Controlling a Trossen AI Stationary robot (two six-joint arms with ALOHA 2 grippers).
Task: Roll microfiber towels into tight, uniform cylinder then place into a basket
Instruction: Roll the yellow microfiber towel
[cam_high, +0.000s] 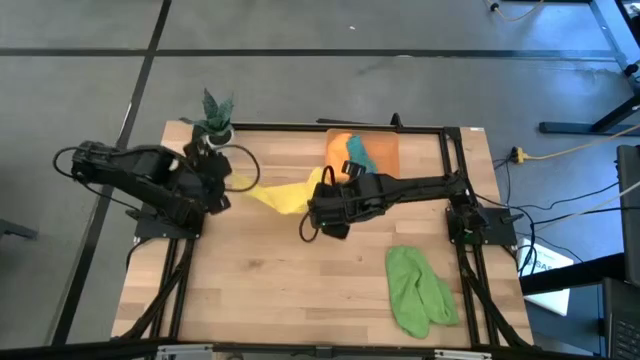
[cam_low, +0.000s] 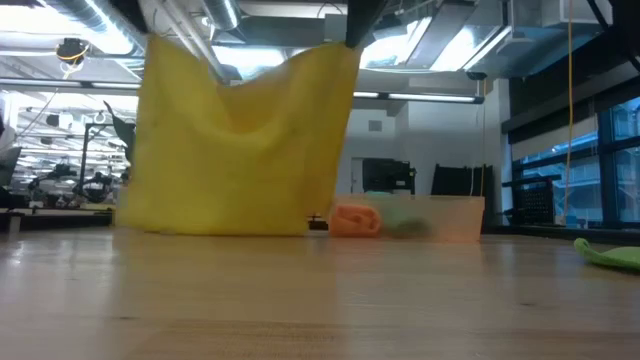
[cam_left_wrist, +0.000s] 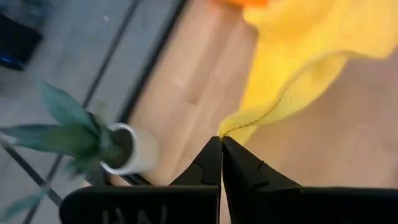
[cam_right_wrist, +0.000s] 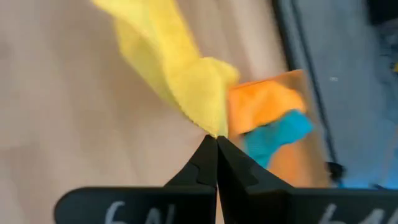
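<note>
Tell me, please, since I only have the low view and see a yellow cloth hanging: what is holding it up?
Observer: Both claws. The left claw is shut on one corner of the yellow towel.
Operator: And the other corner?
Observer: The right claw is shut on it, near the middle of the table.
Operator: Thank you. What is in the basket behind it?
Observer: The high view shows the orange towel and the teal towel lying in the basket.
Operator: Is anything left to roll besides the yellow one?
Observer: The light green towel lies crumpled and unrolled at the table's front right.
</note>
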